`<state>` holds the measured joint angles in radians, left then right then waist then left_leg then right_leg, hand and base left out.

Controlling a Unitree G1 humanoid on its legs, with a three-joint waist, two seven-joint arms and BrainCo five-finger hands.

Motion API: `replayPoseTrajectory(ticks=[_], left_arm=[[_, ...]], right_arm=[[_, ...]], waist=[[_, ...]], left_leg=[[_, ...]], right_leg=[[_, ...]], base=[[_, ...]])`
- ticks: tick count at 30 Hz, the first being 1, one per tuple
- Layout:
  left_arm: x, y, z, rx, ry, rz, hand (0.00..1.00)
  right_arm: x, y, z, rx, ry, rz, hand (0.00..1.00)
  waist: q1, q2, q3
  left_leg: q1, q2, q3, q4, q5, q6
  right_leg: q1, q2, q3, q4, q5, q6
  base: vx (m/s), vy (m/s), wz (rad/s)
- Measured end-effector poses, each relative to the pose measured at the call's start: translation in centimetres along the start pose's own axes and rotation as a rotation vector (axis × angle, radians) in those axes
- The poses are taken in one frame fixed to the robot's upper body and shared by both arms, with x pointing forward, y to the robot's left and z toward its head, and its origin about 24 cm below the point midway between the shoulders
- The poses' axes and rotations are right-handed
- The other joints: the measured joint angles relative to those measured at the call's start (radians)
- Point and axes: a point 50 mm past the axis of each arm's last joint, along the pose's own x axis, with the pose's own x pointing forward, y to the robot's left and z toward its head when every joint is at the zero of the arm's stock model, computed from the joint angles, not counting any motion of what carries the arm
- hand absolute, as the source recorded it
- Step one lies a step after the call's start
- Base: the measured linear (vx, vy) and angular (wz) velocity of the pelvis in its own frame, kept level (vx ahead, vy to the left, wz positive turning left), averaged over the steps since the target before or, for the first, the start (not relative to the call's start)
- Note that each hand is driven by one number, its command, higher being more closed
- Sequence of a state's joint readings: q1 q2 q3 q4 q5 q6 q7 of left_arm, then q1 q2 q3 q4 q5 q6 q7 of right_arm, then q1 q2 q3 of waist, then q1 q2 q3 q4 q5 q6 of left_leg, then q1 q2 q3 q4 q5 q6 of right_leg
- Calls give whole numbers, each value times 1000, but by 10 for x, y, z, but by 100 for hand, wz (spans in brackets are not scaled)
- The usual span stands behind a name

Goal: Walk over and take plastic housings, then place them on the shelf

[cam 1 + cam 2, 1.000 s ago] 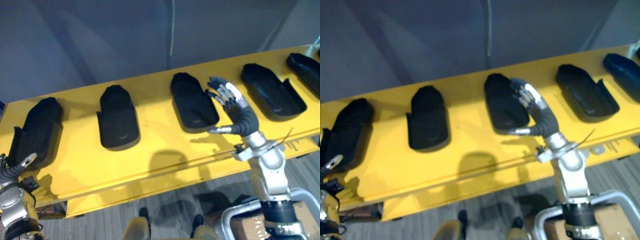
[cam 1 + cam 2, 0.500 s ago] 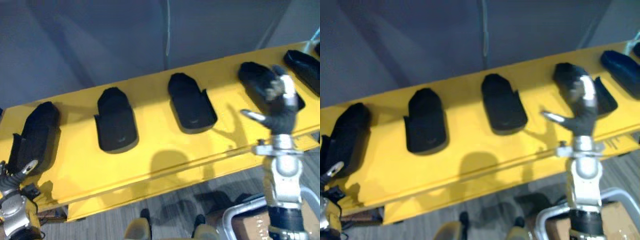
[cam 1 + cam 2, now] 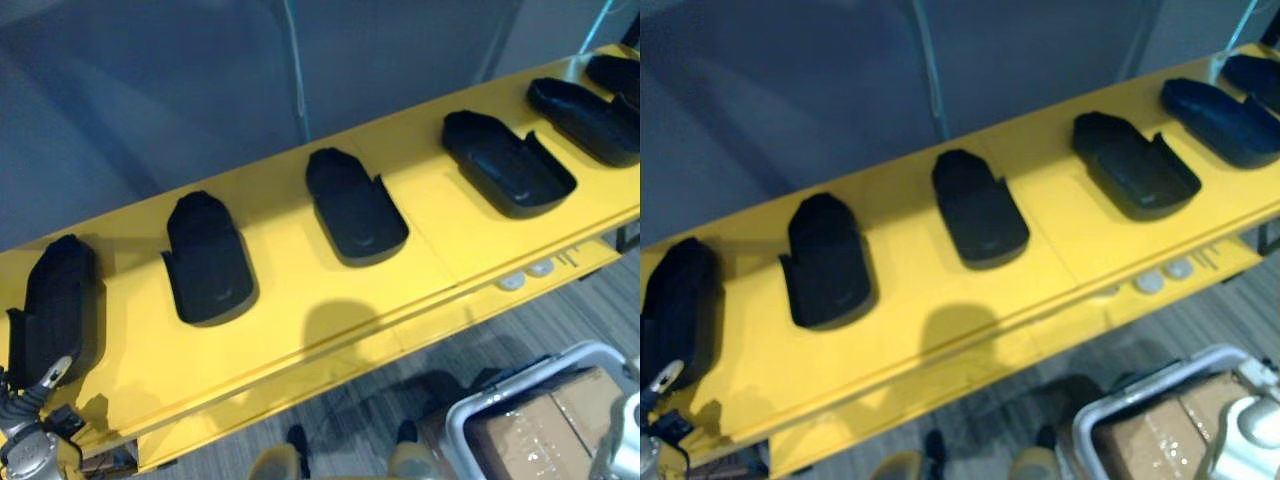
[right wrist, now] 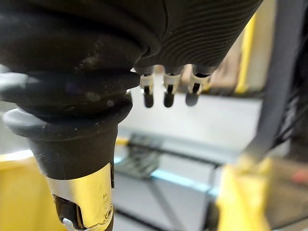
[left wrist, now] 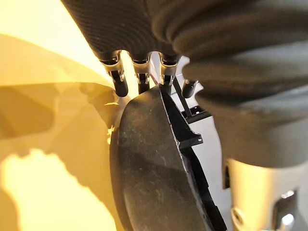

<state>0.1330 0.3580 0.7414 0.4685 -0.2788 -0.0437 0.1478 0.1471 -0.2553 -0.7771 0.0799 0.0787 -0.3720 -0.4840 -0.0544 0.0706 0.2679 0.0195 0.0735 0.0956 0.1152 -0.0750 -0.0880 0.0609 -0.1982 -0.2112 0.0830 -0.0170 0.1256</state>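
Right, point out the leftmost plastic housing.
The leftmost housing lies at the yellow shelf's left end in the left eye view, just beyond the left hand.

Left eye: I look steeply down from the head onto the shelf (image 3: 300,290), mid range, housings (image 3: 355,205) in a row across it.
Right eye: same aim, set just beside; everything sits slightly further left in frame.
Shared: shelf top, the row, floor (image 3: 1230,300), box (image 3: 1160,425) lower right.
Left wrist: very close, along my left hand (image 5: 120,81), onto a housing (image 5: 149,168) against yellow.
Right wrist: close again, along my right hand (image 4: 168,94); beyond it, blur farther off.
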Motion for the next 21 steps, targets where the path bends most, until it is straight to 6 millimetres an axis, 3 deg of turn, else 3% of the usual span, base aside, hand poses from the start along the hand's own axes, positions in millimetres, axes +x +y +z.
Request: replayPoseTrajectory(ticks=[4,11,17,21], left_arm=[[-6,1,-9,-20,28,2,0],[-7,2,-9,-6,30,94,0],[-10,18,-2,58,-32,454,0],[-15,31,18,59,-158,710,0]], right_arm=[[-9,-10,-16,-42,70,-8,0],[-21,-18,-44,-106,198,25,0],[-35,-21,-64,-102,311,80,0],[-50,-16,-81,-66,441,177,0]], waist=[[-13,16,-11],[-7,16,-12],[-1,9,-36],[12,-3,-47]], left_leg=[[-1,-4,0,-2,-2,2],[14,-7,3,-21,-1,2],[15,-7,2,-22,-1,2],[16,-6,2,-20,-2,1]], right_leg=[[-3,-6,-2,5,-4,3],[-1,-8,-1,15,-11,12],[0,-6,-3,17,-20,13],[2,-2,-3,13,-20,13]], base=[[0,0,0],[5,1,0],[49,4,2],[0,0,0]])
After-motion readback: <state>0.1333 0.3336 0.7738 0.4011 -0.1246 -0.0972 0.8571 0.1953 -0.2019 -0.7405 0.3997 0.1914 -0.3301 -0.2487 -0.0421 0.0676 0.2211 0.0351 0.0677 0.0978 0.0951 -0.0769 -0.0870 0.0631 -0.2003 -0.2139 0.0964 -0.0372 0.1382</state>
